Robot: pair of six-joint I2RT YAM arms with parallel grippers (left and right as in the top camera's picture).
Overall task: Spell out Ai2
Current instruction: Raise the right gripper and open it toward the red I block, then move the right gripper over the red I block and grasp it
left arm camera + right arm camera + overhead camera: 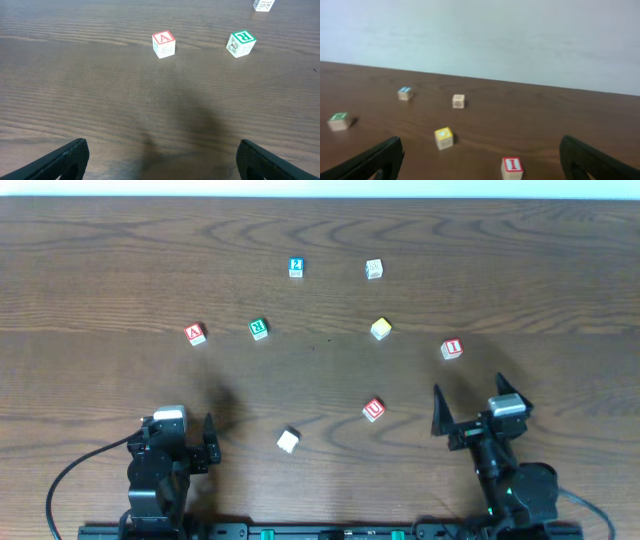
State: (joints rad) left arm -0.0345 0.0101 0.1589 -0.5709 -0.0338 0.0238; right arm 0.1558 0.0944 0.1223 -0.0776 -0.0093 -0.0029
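Plainly, with left hand [162, 156] and right hand [480, 156] both wide open and empty, the risk is misreading — grabbing R [241, 43] at one o'clock, not A [163, 44].

place: a robot lab bench, it seems | table [100, 240]: wide, brown wood grain, under the right claw [468, 383] | wall [520, 40]: plain, pale, far ahead of the claw | behind the claw: black mounting rail [330, 532] at the table edge | ahead: small letter blocks [196, 333], scattered
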